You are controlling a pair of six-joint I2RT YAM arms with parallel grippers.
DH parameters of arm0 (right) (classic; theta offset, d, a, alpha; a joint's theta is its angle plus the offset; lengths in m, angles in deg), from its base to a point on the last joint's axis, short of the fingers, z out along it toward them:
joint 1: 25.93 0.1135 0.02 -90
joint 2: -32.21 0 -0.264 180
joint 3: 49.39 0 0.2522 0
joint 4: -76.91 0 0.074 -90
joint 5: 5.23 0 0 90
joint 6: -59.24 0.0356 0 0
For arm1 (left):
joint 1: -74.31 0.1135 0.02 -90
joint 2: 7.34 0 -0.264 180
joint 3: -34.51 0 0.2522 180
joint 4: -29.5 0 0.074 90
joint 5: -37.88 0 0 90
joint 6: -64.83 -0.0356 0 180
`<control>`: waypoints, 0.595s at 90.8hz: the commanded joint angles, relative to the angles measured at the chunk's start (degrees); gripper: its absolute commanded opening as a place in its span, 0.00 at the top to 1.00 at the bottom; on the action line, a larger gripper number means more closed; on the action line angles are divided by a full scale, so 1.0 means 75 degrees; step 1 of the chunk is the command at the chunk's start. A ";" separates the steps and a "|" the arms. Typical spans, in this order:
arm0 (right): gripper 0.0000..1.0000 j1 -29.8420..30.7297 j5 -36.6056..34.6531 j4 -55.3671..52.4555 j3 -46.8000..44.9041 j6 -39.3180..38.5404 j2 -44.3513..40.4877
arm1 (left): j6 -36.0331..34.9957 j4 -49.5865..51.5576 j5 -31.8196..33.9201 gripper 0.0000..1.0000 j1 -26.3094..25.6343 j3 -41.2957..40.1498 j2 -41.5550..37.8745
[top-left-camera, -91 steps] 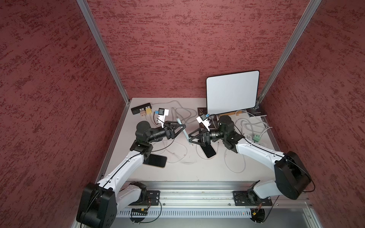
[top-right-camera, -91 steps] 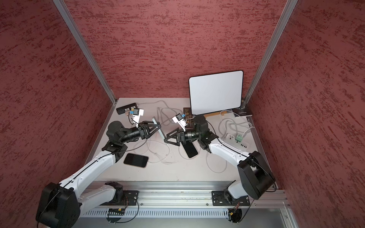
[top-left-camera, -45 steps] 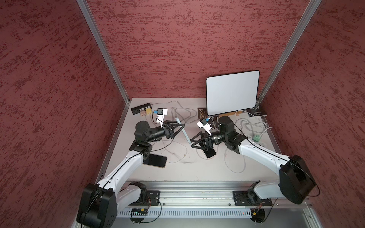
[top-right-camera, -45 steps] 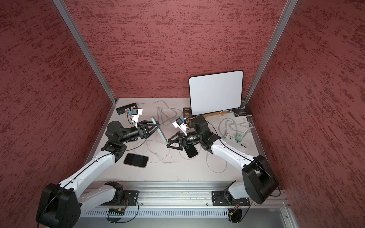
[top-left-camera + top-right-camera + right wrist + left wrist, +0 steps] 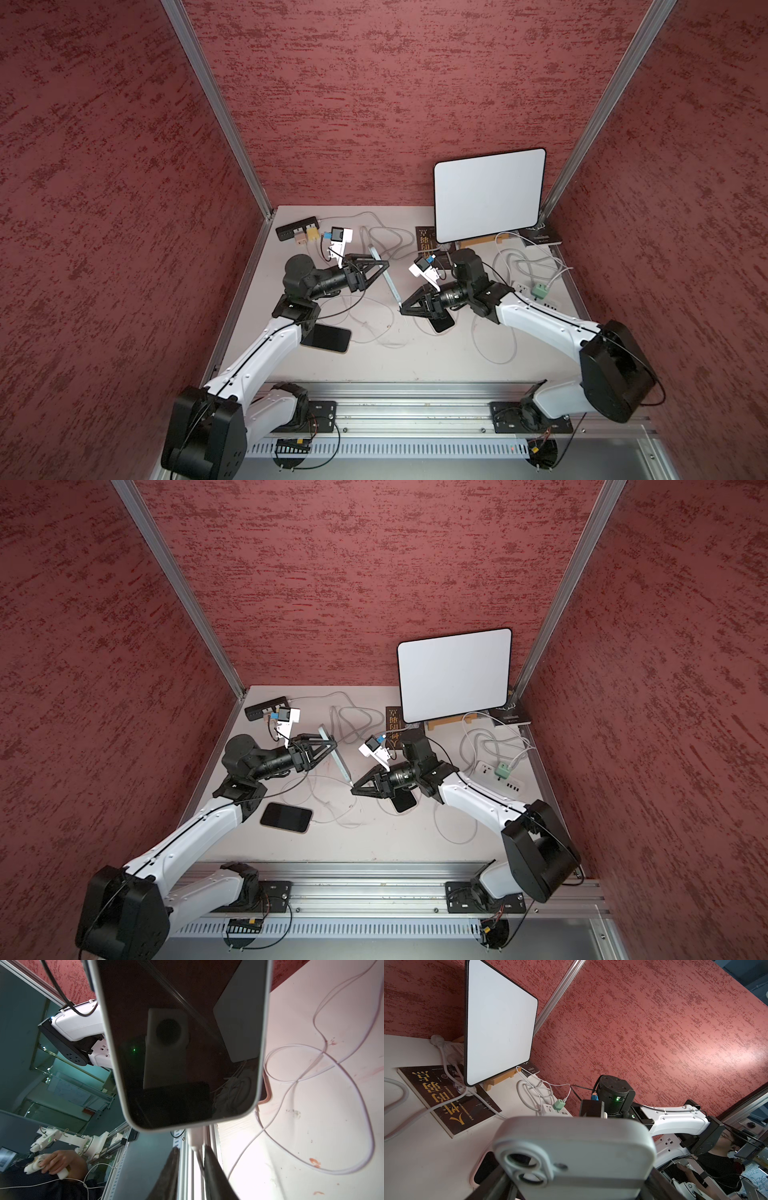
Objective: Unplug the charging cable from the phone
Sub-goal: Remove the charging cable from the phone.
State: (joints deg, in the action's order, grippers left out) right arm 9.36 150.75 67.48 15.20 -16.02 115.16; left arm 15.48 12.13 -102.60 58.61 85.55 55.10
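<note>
A pale phone (image 5: pixel 386 276) (image 5: pixel 337 756) hangs edge-on above the table, with my left gripper (image 5: pixel 383 266) (image 5: pixel 331 744) shut on its upper part. In the left wrist view the phone's grey back (image 5: pixel 571 1151) with its two lenses fills the space between the fingers (image 5: pixel 497 1187). In the right wrist view its dark screen (image 5: pixel 182 1043) faces the camera. The charging cable's white plug (image 5: pixel 194 1136) sits in the phone's bottom edge. My right gripper (image 5: pixel 192 1167) (image 5: pixel 402 309) (image 5: pixel 353 789) has its jaws drawn in narrow around the plug and cable.
A black phone (image 5: pixel 326 337) with a cable lies near the left arm. Another dark phone (image 5: pixel 442 323) lies under the right gripper. A white tablet (image 5: pixel 488 195) stands on a stand at the back. A power strip with a green charger (image 5: pixel 540 289) and loose white cables (image 5: pixel 494 357) lie at the right.
My right gripper has moved down to the phone's lower end, and its jaws went from wide open to narrow around the plug. The left gripper has kept the phone still.
</note>
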 commanded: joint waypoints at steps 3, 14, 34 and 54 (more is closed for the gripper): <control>0.89 0.0075 0.0209 -0.0121 0.0153 -0.0129 0.0165 | 0.0071 -0.0522 0.0063 0.89 0.0078 0.0017 -0.0192; 1.00 0.0074 0.0179 -0.0133 0.0168 -0.0132 0.0231 | 0.0088 -0.0524 0.0069 0.89 0.0079 0.0011 -0.0190; 1.00 0.0074 0.0052 -0.0228 0.0103 -0.0340 0.0128 | 0.0099 -0.0513 0.0076 0.89 0.0085 0.0012 -0.0227; 1.00 0.0076 -0.0383 -0.0720 0.0121 -0.0625 0.0256 | 0.0188 -0.0557 0.0117 0.89 0.0151 0.0058 -0.0256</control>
State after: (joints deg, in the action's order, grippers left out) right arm 9.51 150.40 64.99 15.24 -18.45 116.76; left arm 16.07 11.89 -102.25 59.03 85.55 54.79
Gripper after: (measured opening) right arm 0.049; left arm 0.807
